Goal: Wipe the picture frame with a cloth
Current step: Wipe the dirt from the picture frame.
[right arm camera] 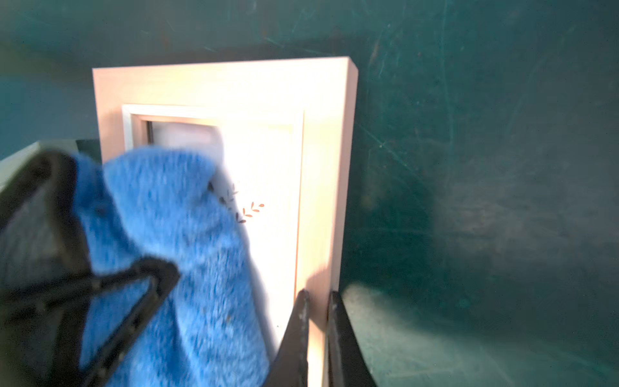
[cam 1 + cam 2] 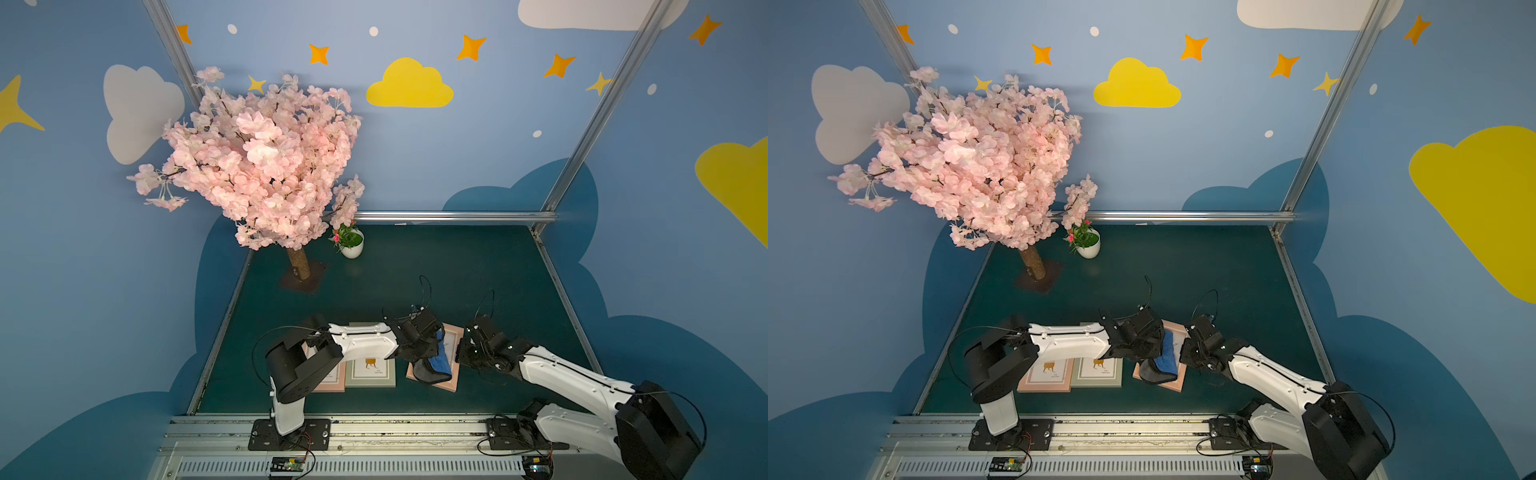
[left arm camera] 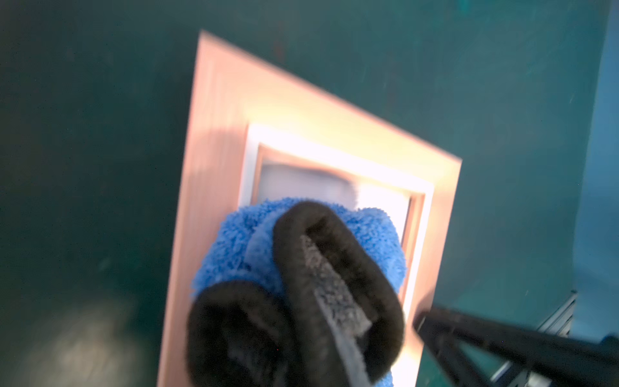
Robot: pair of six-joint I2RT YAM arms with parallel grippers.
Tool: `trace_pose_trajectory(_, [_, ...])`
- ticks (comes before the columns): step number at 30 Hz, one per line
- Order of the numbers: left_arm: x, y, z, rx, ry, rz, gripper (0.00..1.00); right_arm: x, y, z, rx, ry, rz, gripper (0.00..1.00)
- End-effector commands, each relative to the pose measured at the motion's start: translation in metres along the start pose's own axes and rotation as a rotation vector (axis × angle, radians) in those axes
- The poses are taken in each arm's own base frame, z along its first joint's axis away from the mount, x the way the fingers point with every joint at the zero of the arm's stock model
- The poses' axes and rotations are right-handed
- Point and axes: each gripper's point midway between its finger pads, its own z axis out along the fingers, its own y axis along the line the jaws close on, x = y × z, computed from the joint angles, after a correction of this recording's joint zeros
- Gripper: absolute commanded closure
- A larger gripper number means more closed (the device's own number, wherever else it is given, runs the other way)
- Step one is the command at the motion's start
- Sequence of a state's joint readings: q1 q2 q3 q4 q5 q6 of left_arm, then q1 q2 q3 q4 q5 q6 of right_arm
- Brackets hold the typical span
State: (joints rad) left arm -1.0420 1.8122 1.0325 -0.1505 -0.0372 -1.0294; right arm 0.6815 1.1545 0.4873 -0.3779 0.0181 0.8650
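A pink picture frame (image 2: pixel 452 333) (image 2: pixel 1178 331) lies flat on the green table, right of centre and near the front. On its glass rests the cloth (image 2: pixel 439 362) (image 2: pixel 1168 356), bunched, blue with its dark reverse folded outward. My left gripper (image 2: pixel 430 353) (image 2: pixel 1156 352) is shut on the cloth from above; in the left wrist view the cloth (image 3: pixel 234 241) hides the fingers and covers the near part of the picture frame (image 3: pixel 234 100). My right gripper (image 1: pixel 316 298) (image 2: pixel 462 353) is shut on the picture frame's (image 1: pixel 234 83) right side rail, beside the cloth (image 1: pixel 174 217).
Two more frames lie to the left under my left arm: a grey-green one (image 2: pixel 370 372) and a pink one (image 2: pixel 332 380). A pink blossom tree (image 2: pixel 257 166) on a square base (image 2: pixel 301 276) and a small white plant pot (image 2: pixel 352 248) stand at the back left.
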Motion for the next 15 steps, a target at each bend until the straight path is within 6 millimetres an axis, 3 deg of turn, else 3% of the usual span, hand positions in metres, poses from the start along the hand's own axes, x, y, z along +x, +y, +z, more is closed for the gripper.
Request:
trace_pose_trajectory(1, [0.050,0.055,-0.005,-0.194,0.135,-0.008,0.97,0.037,-0.046,0.013,0.175,0.149,-0.035,0.91])
trace_pose_trajectory(7, [0.072,0.060,-0.019,-0.228,0.153,0.026,0.97,0.036,-0.044,0.014,0.172,0.154,-0.045,0.91])
trace_pose_trajectory(10, [0.071,0.066,-0.020,-0.262,0.148,0.026,0.97,0.037,-0.044,0.015,0.168,0.158,-0.046,0.91])
trace_pose_trajectory(15, [0.059,0.057,-0.020,-0.267,0.123,0.032,0.97,0.038,-0.045,0.014,0.165,0.162,-0.047,0.91])
